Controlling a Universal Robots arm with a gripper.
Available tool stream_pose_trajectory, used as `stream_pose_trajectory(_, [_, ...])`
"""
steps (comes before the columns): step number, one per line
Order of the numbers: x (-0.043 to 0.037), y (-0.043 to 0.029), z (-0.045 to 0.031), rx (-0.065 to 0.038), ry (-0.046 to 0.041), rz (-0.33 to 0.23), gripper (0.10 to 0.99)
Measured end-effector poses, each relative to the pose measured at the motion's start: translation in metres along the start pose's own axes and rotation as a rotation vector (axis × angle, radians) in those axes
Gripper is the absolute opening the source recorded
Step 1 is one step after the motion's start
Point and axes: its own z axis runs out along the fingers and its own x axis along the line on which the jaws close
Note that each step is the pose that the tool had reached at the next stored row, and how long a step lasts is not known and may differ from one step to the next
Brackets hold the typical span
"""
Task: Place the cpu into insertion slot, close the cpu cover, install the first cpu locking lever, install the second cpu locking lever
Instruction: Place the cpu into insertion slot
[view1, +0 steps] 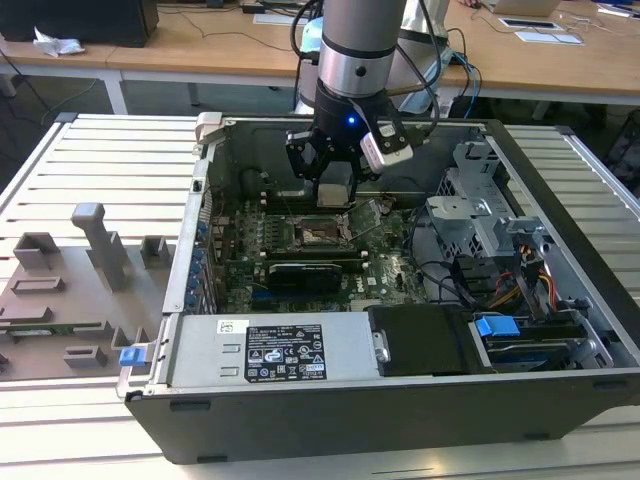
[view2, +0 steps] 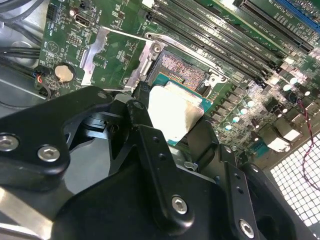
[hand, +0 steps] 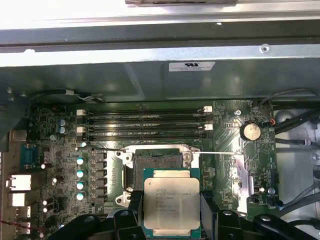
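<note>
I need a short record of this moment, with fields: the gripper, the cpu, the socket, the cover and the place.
gripper: shut on the cpu
cpu: held by two opposite edges between the fingers, metal top towards both wrist cameras, above the board, not yet seated
insertion slot: uncovered and empty
cpu cover: swung open, lying beside the slot
place: inside an open computer case on a slatted table
</note>
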Motion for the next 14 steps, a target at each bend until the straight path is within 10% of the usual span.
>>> stream_pose_trajectory(14, [0.0000,0.0000,0.0007,-0.004,-0.0184,0.211,0.545])
